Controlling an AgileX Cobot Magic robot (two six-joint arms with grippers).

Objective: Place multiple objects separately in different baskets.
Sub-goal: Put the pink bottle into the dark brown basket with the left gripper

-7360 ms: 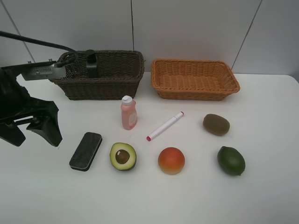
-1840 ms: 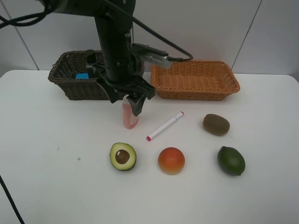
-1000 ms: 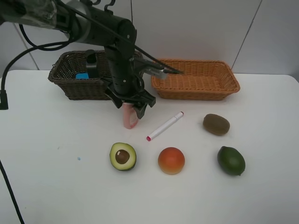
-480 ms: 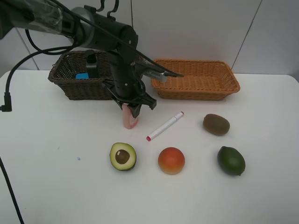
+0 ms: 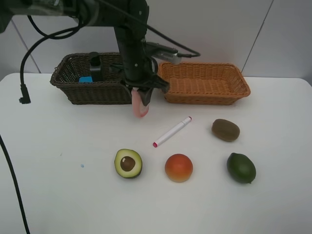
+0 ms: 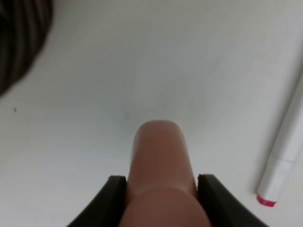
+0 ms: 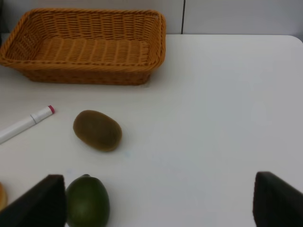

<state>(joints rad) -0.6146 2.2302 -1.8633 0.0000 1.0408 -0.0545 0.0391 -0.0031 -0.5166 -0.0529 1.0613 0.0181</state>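
Observation:
My left gripper [image 5: 141, 97] is shut on the pink white-capped bottle [image 5: 140, 108], which hangs clear of the table in front of the dark brown basket [image 5: 78, 90]. In the left wrist view the bottle [image 6: 158, 156] sits between both fingers [image 6: 112, 201]. Inside the dark basket stand the dark green pump bottle [image 5: 95, 67] and the eraser [image 5: 86, 79], blue face up. The light orange basket [image 5: 202, 85] holds nothing. The marker [image 5: 172, 131], avocado [image 5: 128, 163], orange-red fruit [image 5: 178, 167], kiwi [image 5: 225, 130] and lime [image 5: 241, 167] lie on the table. My right gripper [image 7: 160, 189] is open above the table.
The white table [image 5: 58, 185] ends at a wall behind the baskets. A black cable [image 5: 22, 73] hangs at the left. In the right wrist view the kiwi [image 7: 97, 130], lime [image 7: 87, 205] and orange basket [image 7: 85, 45] lie ahead of the open fingers.
The left gripper closed on the pink bottle and lifted it off the table, back toward the baskets. Before that, the eraser went from the table into the dark basket.

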